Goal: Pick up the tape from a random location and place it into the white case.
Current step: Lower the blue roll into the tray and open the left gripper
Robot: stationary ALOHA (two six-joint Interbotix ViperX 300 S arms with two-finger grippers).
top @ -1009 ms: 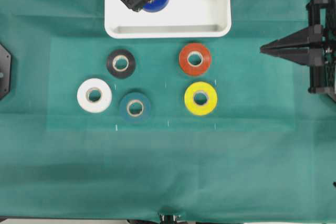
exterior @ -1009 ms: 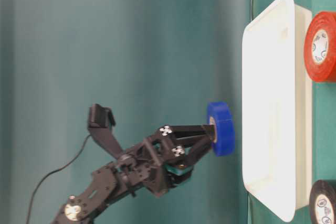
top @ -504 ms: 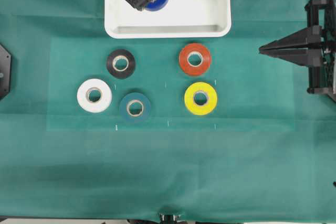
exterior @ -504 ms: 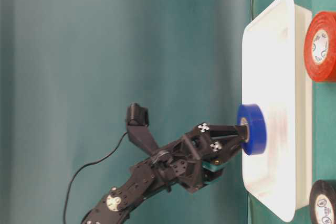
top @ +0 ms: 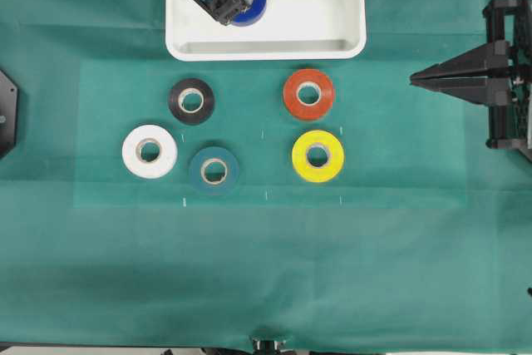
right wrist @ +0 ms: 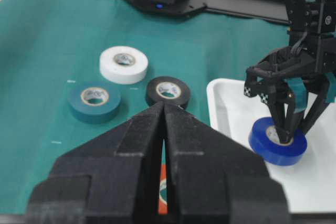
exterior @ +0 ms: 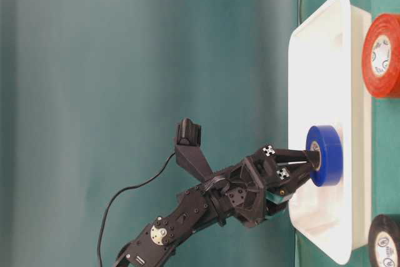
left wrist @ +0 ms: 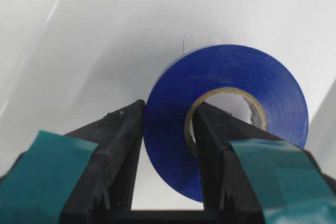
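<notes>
Left gripper [left wrist: 167,129] is closed on the tape [left wrist: 231,114]: one finger runs down through the pale core, the other presses the outer blue wall, so it pinches one side of the ring. Jaws only partly apart, set by the thickness of the roll's wall. Tape sits low inside the white case [top: 332,39], toward its left part, near the far edge in the overhead view. In the right wrist view the roll [right wrist: 277,141] looks flat and down on the case floor, or just about; actual contact can't be confirmed. Table-level view agrees: blue roll [exterior: 325,155] against the white case [exterior: 325,67] interior, left gripper [exterior: 310,162] reaching in from the side.

Step in hand, judged: release. To do it well, make sure the roll is fully seated on the floor before opening, open only enough to free the wall, then lift straight up so the inner finger clears the core without dragging or flipping the roll. Left rim of the case is close, so keep sideways motion minimal.

Right gripper [right wrist: 163,109] parked well off to the right, fingers pressed together, holding nothing. Black roll [top: 192,101], teal roll [top: 214,170], white roll [top: 150,151], red roll [top: 308,93], yellow roll [top: 317,155] lie on the green cloth, apart from the case.
</notes>
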